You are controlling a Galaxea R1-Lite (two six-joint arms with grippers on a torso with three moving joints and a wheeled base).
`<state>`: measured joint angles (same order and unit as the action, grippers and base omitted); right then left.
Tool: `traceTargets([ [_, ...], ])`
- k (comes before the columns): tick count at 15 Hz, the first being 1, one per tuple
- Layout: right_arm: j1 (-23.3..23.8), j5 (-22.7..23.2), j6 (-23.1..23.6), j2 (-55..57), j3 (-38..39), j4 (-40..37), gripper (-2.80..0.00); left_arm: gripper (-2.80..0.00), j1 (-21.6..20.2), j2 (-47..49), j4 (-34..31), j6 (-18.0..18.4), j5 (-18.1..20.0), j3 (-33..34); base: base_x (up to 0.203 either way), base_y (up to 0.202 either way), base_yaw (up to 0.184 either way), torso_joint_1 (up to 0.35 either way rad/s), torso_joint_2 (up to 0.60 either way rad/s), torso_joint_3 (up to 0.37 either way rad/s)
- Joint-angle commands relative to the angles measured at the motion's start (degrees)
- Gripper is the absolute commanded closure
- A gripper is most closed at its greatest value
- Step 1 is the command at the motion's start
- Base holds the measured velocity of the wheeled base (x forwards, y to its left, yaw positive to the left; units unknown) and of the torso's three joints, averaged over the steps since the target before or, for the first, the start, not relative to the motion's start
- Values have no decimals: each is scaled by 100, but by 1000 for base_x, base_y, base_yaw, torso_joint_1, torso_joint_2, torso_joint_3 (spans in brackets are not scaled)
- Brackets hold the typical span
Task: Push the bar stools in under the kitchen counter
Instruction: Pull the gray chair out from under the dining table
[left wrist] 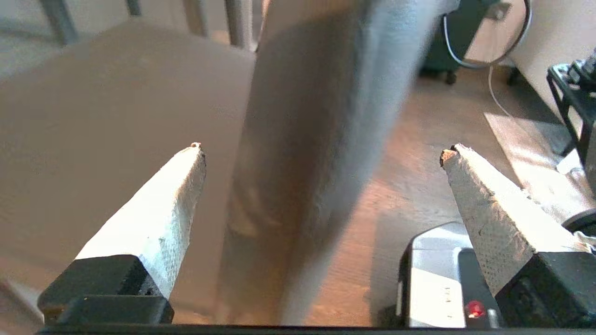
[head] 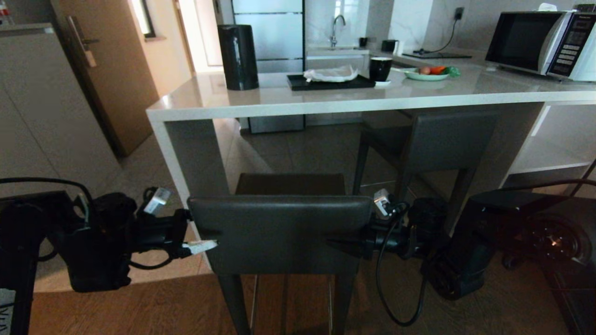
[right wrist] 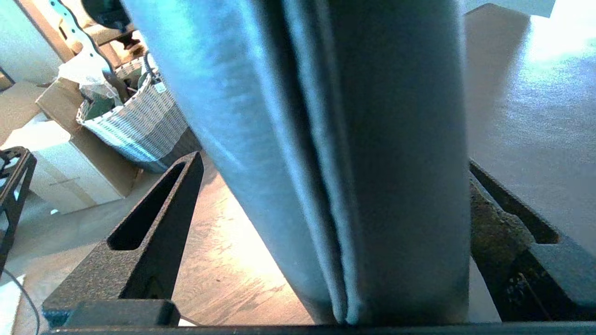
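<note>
Head view: my left tool [head: 205, 245] and right tool [head: 342, 244], both spread apart, straddle the near stool's backrest [head: 279, 232], which stands outside the tabletop [head: 288, 100]. Uneven pushing could twist it into the tucked stool [head: 433, 139].

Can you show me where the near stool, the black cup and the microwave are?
Near dark grey leather-like bar stool [head: 279, 232]: head view, middle of its backrest.
Black round cup [head: 380, 69]: head view, its side wall.
Silver boxy microwave [head: 526, 41]: head view, its dark door.
</note>
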<state>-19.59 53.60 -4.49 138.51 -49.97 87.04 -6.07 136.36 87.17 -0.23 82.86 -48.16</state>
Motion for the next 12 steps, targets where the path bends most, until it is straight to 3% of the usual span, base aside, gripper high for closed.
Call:
traceTargets([
  [1,-80,27,0,-17,5,62,-280,-280,-68,-229,49,12,12,291,0,0,0,0,0,0],
  [4,-98,19,0,-43,5,62,-280,-280,-13,-367,49,13,-430,461,0,0,0,0,0,0],
  [7,-68,19,-9,-61,5,62,-280,-280,284,-308,49,81,-588,521,0,0,0,0,0,0],
  [8,-50,19,-12,-70,5,62,-280,-280,422,-316,49,113,-931,570,0,0,0,0,0,0],
  [10,-36,19,-17,-52,-4,62,-280,-280,718,-303,49,122,-1963,623,0,0,0,0,0,0],
  [11,-36,19,-17,-42,-4,62,-280,-280,826,-248,49,121,-2229,611,0,0,0,0,0,0],
  [12,-36,19,-17,-26,-4,62,-280,-280,835,-204,49,128,-2239,578,0,0,0,0,0,0],
])
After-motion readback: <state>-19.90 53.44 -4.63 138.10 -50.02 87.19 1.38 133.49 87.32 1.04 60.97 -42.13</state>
